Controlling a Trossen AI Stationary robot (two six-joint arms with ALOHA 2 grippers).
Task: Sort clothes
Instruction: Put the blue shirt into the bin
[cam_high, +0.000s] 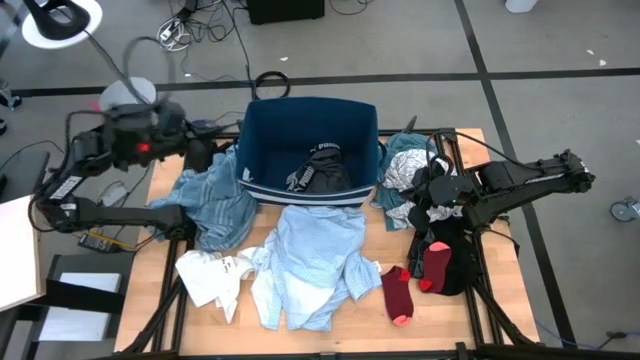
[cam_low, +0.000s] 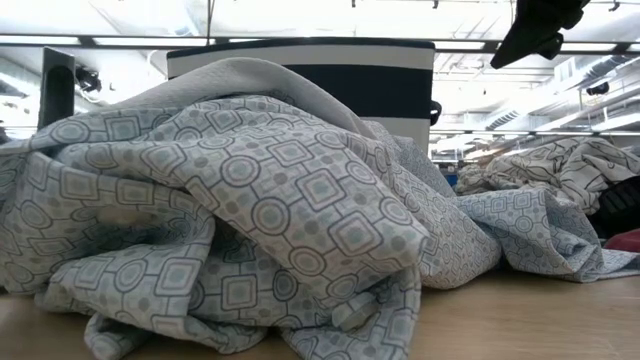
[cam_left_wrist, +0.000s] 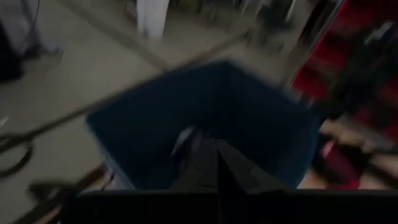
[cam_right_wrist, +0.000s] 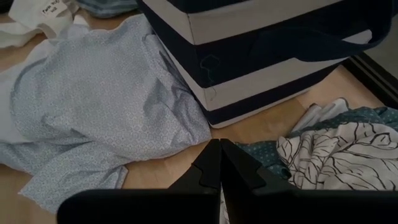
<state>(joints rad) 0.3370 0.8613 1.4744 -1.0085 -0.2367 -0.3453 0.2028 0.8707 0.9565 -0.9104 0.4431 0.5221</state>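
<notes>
The navy bin (cam_high: 310, 130) stands at the table's far middle with a black piece (cam_high: 322, 172) lying in it. A light blue shirt (cam_high: 310, 262) is spread in front of it, and another (cam_high: 215, 205) lies to its left. A white tee (cam_high: 208, 275) lies near left. Teal and white-patterned pieces (cam_high: 402, 170) are piled right of the bin. Two dark red socks (cam_high: 398, 293) and a black piece (cam_high: 458, 262) lie near right. My left gripper (cam_high: 212, 152) is shut and empty, up beside the bin's left wall. My right gripper (cam_high: 416, 196) is shut and empty above the right pile.
The bin (cam_right_wrist: 261, 56) stands close ahead of my right gripper (cam_right_wrist: 219, 149), with bare wood (cam_right_wrist: 161, 168) between the shirt and the teal cloth. In the low view the patterned light blue shirt (cam_low: 250, 200) fills the foreground. Cables lie on the floor beyond the table.
</notes>
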